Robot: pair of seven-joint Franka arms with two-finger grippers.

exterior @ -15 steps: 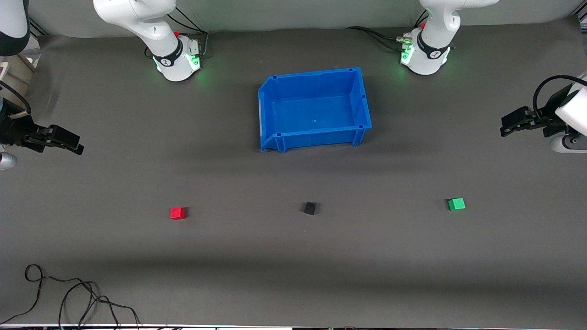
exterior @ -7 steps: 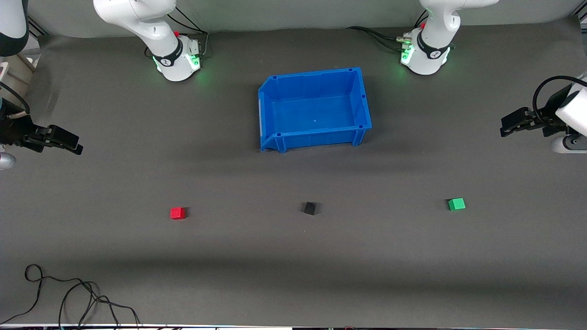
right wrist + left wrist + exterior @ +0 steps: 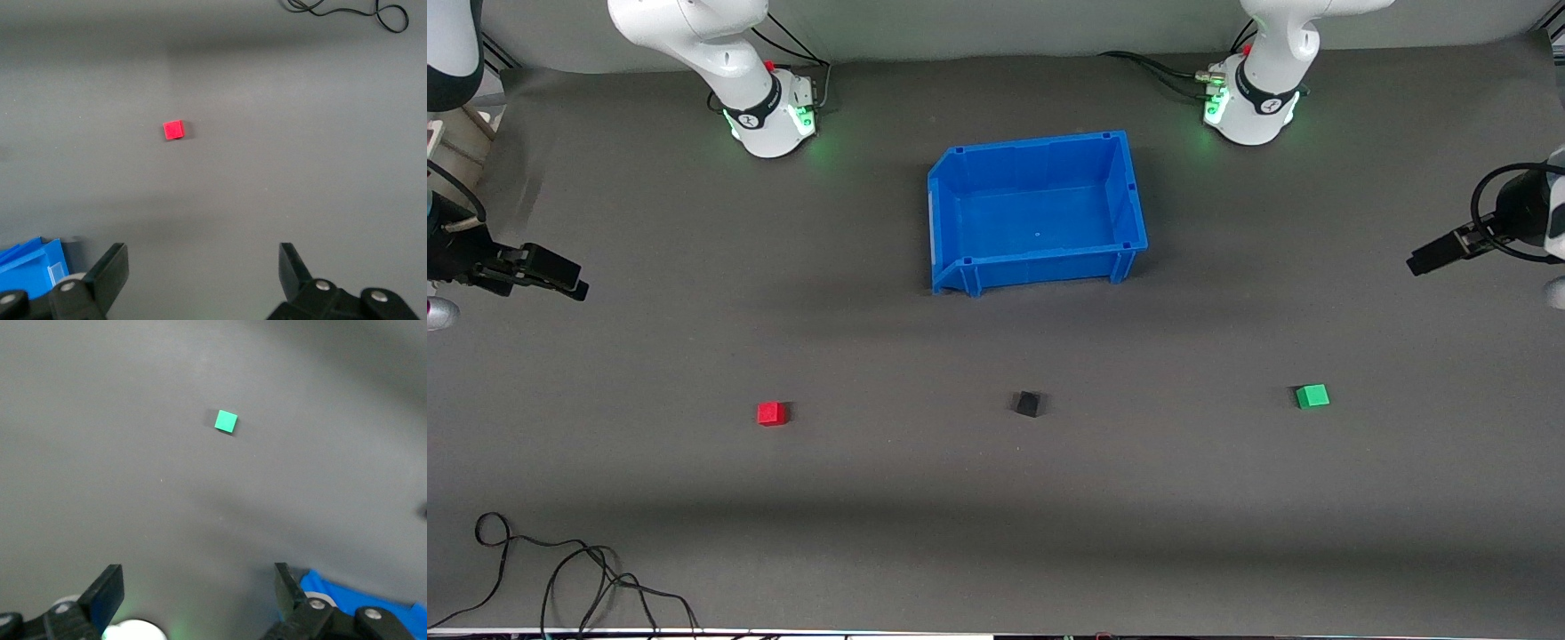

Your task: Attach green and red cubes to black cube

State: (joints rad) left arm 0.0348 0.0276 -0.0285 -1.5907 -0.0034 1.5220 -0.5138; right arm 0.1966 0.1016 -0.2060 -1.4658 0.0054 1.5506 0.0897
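The black cube [image 3: 1029, 404] sits on the dark table, nearer to the front camera than the blue bin. The red cube [image 3: 771, 413] lies toward the right arm's end, also in the right wrist view [image 3: 173, 129]. The green cube [image 3: 1312, 396] lies toward the left arm's end, also in the left wrist view [image 3: 226, 421]. My left gripper [image 3: 1427, 260] [image 3: 199, 587] is open and empty, up in the air at the left arm's end. My right gripper [image 3: 569, 283] [image 3: 203, 267] is open and empty, up in the air at the right arm's end.
An empty blue bin [image 3: 960, 169] stands mid-table between the two arm bases. A loose black cable [image 3: 560, 578] lies at the table's near edge toward the right arm's end; it shows in the right wrist view [image 3: 347, 10] too.
My left gripper has turned and shifted a little toward the table's end. My right gripper has barely moved. The cubes have not moved.
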